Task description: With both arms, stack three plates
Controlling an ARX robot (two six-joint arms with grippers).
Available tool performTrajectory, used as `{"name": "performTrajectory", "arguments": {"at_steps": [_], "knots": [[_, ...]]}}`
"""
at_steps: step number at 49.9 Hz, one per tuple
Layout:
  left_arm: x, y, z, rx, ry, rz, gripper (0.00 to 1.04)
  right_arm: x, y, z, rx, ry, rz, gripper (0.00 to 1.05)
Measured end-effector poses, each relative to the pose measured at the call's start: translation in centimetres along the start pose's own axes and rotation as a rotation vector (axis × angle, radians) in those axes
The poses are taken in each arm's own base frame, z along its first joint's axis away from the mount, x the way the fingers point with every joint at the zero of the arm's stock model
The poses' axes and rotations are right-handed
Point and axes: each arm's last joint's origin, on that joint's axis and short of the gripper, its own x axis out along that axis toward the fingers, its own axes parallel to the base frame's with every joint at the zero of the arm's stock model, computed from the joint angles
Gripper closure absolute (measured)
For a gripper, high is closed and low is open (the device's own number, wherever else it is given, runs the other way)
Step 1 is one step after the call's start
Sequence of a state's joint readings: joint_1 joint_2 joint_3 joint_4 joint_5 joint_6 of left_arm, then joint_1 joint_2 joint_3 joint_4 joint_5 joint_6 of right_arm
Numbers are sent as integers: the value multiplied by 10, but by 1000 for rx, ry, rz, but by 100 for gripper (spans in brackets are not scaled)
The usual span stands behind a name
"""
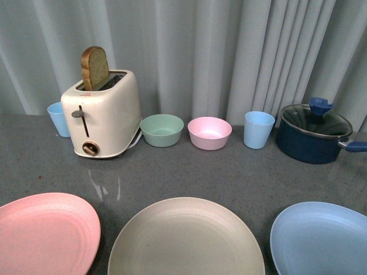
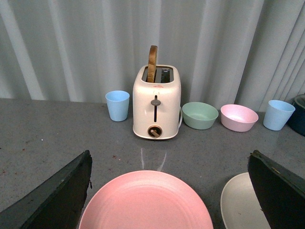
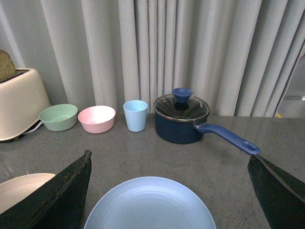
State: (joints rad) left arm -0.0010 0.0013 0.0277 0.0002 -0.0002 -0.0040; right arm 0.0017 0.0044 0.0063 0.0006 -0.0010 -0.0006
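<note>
Three large plates lie in a row at the front of the grey counter: pink plate (image 1: 43,232) at left, beige-grey plate (image 1: 186,238) in the middle, light blue plate (image 1: 321,238) at right. No arm shows in the front view. My left gripper (image 2: 171,191) is open, its black fingers (image 2: 57,198) wide apart on either side of the pink plate (image 2: 145,202); the beige-grey plate's edge (image 2: 238,205) shows beside it. My right gripper (image 3: 169,191) is open, its fingers (image 3: 274,193) spread on either side of the light blue plate (image 3: 150,205).
Along the back by the curtain stand a light blue cup (image 1: 58,119), a cream toaster (image 1: 106,114) with a bread slice, a green bowl (image 1: 161,130), a pink bowl (image 1: 209,133), another blue cup (image 1: 258,129) and a dark blue lidded pot (image 1: 314,133) with its handle pointing right.
</note>
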Motion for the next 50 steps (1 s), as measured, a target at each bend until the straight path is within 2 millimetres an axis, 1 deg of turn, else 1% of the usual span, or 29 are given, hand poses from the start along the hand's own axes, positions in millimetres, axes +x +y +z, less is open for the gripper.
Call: {"name": "performTrajectory", "arguments": {"at_steps": [32, 35, 37, 39, 43, 47, 50], "knots": [[0, 0, 0, -4, 2, -2, 7, 0, 0, 0, 0, 0, 0, 7], [3, 1, -4, -127, 240, -51, 7, 0, 0, 0, 0, 0, 0, 7], [8, 3, -6, -176, 328, -45, 7, 0, 0, 0, 0, 0, 1, 7], [16, 7, -9, -211, 374, -44, 7, 0, 0, 0, 0, 0, 0, 7], [29, 14, -5, -234, 381, -59, 7, 0, 0, 0, 0, 0, 0, 7], [54, 22, 7, -182, 354, -88, 7, 0, 0, 0, 0, 0, 0, 7], [71, 27, 7, -121, 371, -77, 7, 0, 0, 0, 0, 0, 0, 7]]}}
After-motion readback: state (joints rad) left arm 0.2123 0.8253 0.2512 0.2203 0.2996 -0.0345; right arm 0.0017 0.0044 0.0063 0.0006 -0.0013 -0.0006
